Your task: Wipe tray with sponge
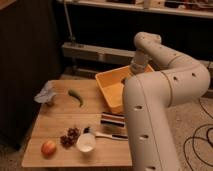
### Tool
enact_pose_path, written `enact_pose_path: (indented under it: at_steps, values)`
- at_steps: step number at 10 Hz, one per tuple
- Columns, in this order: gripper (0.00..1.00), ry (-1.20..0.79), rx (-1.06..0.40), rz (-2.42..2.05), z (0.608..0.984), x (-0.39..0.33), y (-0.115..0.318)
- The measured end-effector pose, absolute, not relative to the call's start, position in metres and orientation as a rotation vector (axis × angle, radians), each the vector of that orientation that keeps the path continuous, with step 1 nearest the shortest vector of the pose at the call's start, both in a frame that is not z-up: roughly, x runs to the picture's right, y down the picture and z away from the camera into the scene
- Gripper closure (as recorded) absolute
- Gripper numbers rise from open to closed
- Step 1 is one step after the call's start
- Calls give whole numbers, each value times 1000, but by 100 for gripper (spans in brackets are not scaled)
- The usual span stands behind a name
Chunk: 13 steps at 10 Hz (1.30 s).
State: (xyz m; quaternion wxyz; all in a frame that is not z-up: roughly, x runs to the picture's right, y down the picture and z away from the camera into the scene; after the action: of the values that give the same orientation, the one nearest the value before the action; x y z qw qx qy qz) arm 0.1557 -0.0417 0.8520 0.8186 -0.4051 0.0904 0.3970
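The yellow-orange tray (pixel 112 90) stands on the far right part of the wooden table (pixel 57 120). My white arm rises at the right, bends back, and its wrist comes down over the tray's far right corner. The gripper (pixel 127 78) hangs above the tray there, mostly hidden behind my own arm. The sponge is hidden from view.
In front of the tray lies a black, white and red striped block (pixel 112 119), with a utensil (pixel 106 134) beside a white cup (pixel 86 142). Dark grapes (pixel 70 137), a peach-coloured fruit (pixel 48 147), a green pepper (pixel 76 96) and a crumpled grey-blue object (pixel 46 93) lie to the left. Cables (pixel 197 140) lie on the floor.
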Motion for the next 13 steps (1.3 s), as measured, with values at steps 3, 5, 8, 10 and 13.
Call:
enact_pose_path:
  at_steps: [3, 5, 8, 10, 13]
  values:
    - [100, 177, -872, 805, 867, 118, -50]
    - [100, 170, -892, 772, 866, 104, -37]
    - [100, 161, -931, 716, 861, 83, -9]
    - [100, 163, -940, 695, 853, 85, -1]
    - [100, 187, -920, 729, 849, 121, -5]
